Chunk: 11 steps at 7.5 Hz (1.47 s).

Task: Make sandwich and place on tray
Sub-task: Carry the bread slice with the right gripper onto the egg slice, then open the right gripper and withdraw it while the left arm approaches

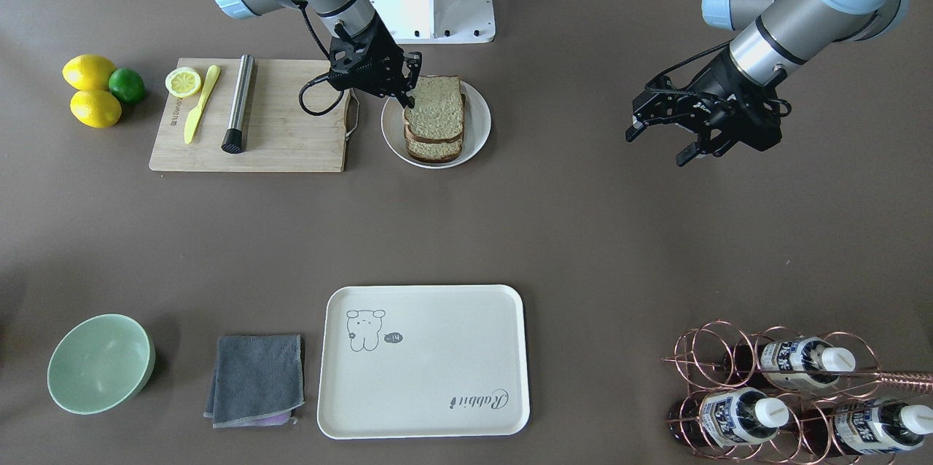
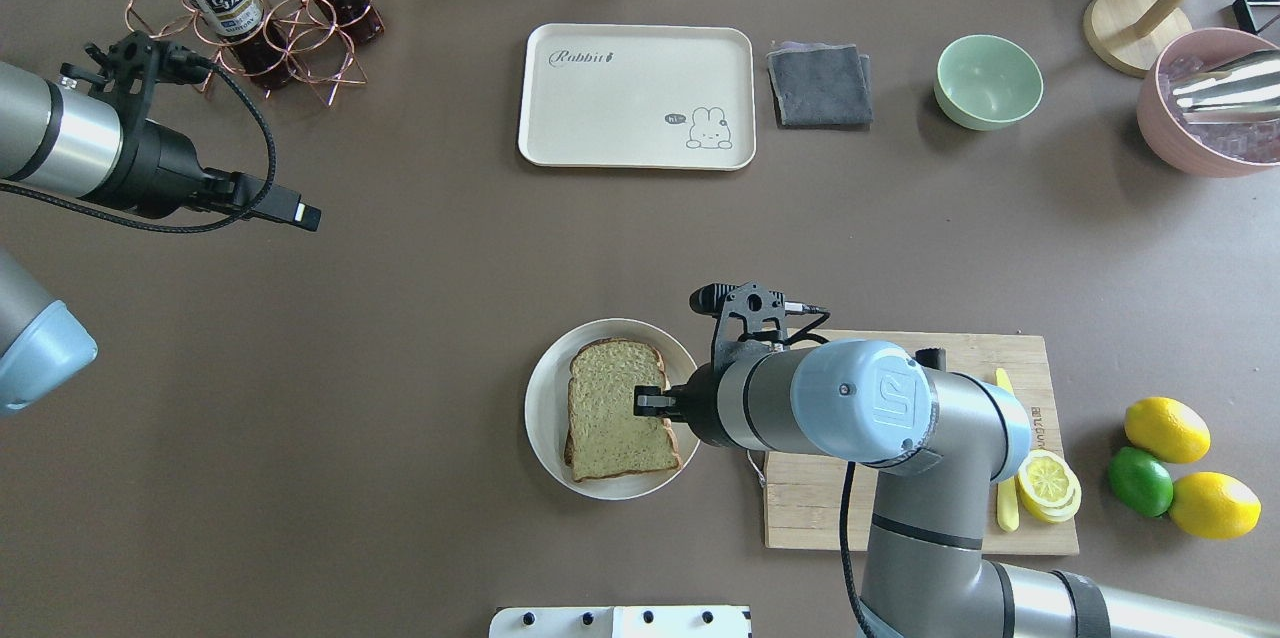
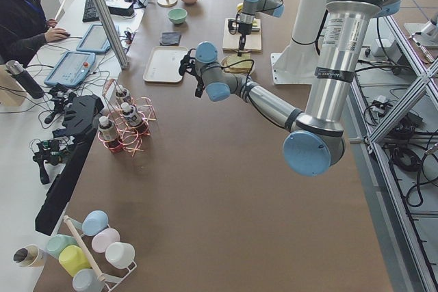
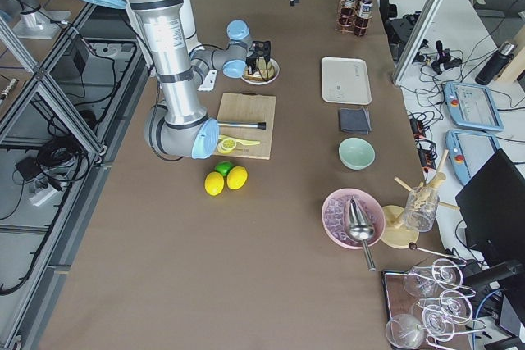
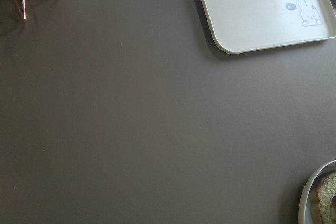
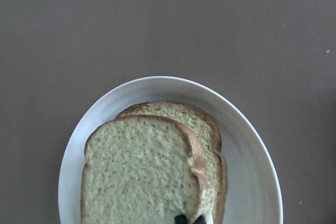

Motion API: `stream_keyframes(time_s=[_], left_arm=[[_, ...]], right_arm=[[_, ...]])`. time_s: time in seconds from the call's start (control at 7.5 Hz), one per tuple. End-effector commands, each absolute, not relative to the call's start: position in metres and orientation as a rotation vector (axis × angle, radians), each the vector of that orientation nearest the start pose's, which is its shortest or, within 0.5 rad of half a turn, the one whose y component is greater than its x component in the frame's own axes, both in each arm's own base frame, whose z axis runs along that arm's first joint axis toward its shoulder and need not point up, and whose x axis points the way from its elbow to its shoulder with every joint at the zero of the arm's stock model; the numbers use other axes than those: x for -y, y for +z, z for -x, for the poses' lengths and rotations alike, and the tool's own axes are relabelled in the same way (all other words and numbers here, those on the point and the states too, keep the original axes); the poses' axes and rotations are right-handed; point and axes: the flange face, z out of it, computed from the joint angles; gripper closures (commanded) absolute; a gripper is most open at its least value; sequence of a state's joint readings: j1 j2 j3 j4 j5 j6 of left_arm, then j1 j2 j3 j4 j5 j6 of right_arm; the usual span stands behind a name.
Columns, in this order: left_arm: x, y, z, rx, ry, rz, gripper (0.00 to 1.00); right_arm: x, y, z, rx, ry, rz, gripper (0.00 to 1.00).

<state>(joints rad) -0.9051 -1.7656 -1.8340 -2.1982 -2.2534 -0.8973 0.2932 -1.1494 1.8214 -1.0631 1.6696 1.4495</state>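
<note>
Speckled bread slices are stacked on a round white plate point(image 1: 479, 135). My right gripper point(image 1: 410, 91) is shut on the near edge of the top slice point(image 1: 435, 108) and holds it tilted over the lower slices point(image 1: 434, 150). The right wrist view shows the top slice point(image 6: 139, 174) offset over a lower slice point(image 6: 202, 124), with dark fingertips point(image 6: 182, 219) at its edge. I cannot see any egg. The overhead view shows the gripper point(image 2: 648, 404) on the slice point(image 2: 610, 408). The cream tray point(image 1: 423, 363) lies bare at the far side, also overhead point(image 2: 635, 93). My left gripper point(image 1: 658, 146) hangs open and empty above bare table.
A wooden cutting board point(image 1: 291, 130) beside the plate holds a steel rod point(image 1: 240, 103), a yellow knife point(image 1: 200, 104) and a lemon half point(image 1: 183, 81). Lemons and a lime point(image 1: 127, 84) lie beyond it. A green bowl point(image 1: 100, 363), grey cloth point(image 1: 256, 377) and bottle rack point(image 1: 787, 392) flank the tray.
</note>
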Motion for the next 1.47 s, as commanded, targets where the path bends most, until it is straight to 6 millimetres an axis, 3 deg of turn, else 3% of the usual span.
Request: stream_keyframes(time_s=[0.0, 0.27, 0.4, 0.53, 0.8, 0.93, 1.2, 1.33], left_arm=[[0.479, 0.353, -0.287, -1.162, 0.168, -0.306, 0.02], [0.479, 0.353, -0.287, -1.163, 0.169, -0.307, 0.02], [0.479, 0.352, -0.287, -1.164, 0.168, -0.305, 0.02], [0.478, 0.349, -0.287, -1.171, 0.156, -0.299, 0.02], [0.473, 0.336, -0.298, -1.197, 0.106, -0.256, 0.02], [0.468, 0.329, -0.312, -1.198, 0.085, -0.250, 0.01], [0.443, 0.319, -0.361, -1.190, 0.075, -0.236, 0.01], [0.431, 0.308, -0.384, -1.201, 0.065, -0.216, 0.01]], right_arm=[[0.295, 0.255, 0.548, 1.165, 0.098, -0.167, 0.01], [0.307, 0.249, 0.537, 1.174, 0.117, -0.183, 0.00], [0.324, 0.249, 0.520, 1.172, 0.142, -0.192, 0.00], [0.344, 0.264, 0.491, 1.160, 0.162, -0.176, 0.00], [0.413, 0.300, 0.404, 1.133, 0.222, -0.108, 0.00], [0.430, 0.330, 0.370, 1.082, 0.166, -0.137, 0.00], [0.462, 0.389, 0.294, 0.953, 0.097, -0.161, 0.00], [0.472, 0.424, 0.247, 0.889, 0.062, -0.168, 0.00]])
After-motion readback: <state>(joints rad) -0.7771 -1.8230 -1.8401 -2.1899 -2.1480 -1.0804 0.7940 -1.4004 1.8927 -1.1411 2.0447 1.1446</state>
